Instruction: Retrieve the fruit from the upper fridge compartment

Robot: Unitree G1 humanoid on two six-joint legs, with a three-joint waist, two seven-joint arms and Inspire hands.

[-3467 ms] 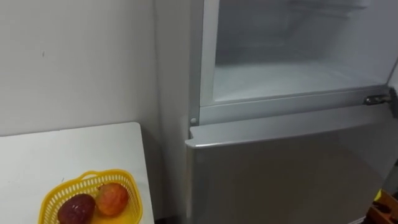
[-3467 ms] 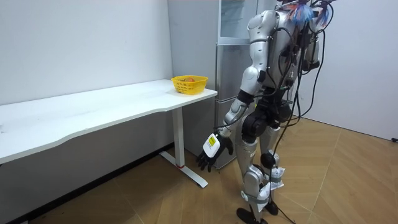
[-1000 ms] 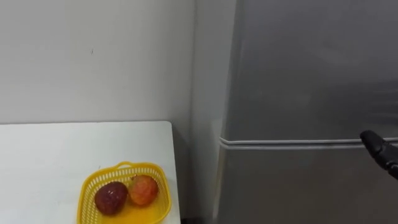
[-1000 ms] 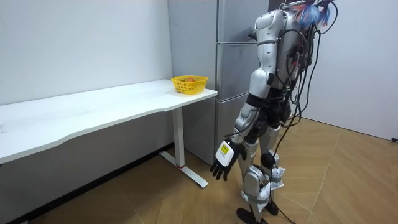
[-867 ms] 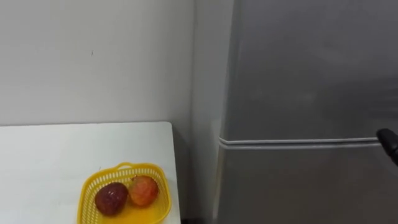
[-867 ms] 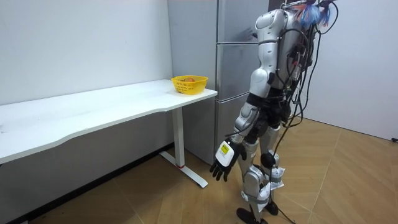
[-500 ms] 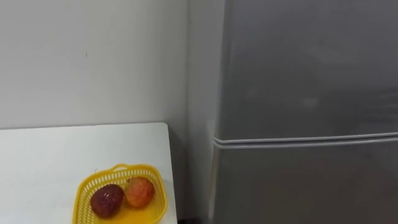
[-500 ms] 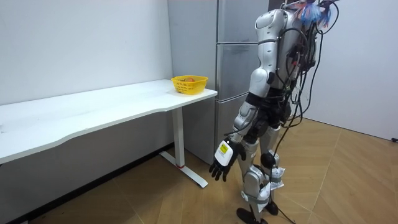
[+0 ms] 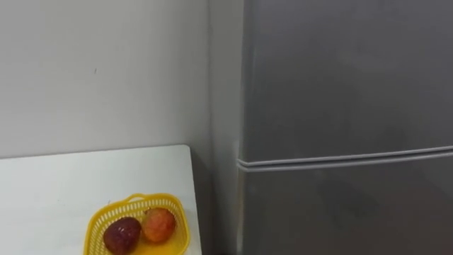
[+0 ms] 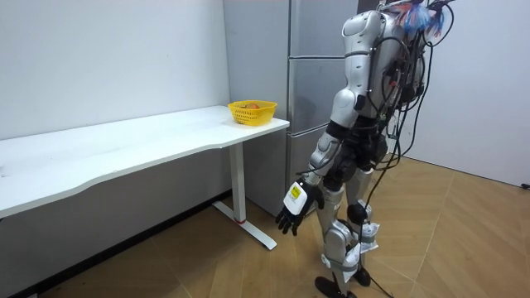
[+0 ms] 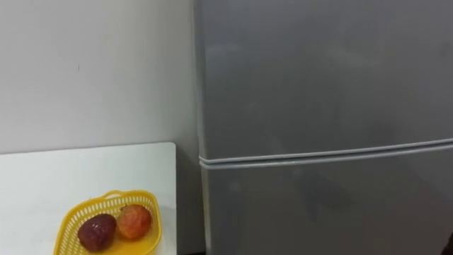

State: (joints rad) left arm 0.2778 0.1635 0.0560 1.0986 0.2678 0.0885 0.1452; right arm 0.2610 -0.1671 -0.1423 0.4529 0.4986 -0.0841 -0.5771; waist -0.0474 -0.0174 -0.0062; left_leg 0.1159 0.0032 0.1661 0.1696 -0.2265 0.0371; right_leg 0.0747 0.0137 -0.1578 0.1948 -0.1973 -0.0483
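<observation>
**Eye views**
- Fridge (image 9: 347, 127): grey, 2 doors, both shut. The upper door (image 9: 347, 71) and lower door (image 9: 347, 212) are parted by a pale seam.
- Desk (image 9: 64, 184): white, set against the wall (image 9: 99, 71), just beside the fridge.
- Basket (image 9: 93, 225): yellow, placed on the desk at the end nearest the fridge. 2 fruits are held in it, a dark red fruit (image 9: 122, 235) touching an orange-red fruit (image 9: 159, 224).

**Room view**
- Robot: stood upright on the wooden floor (image 10: 464, 240), close before the fridge and facing it, with the desk at the room view's left.
- Left hand (image 10: 291, 211): hung low beside the thigh, fingers loosely spread, nothing held.
</observation>
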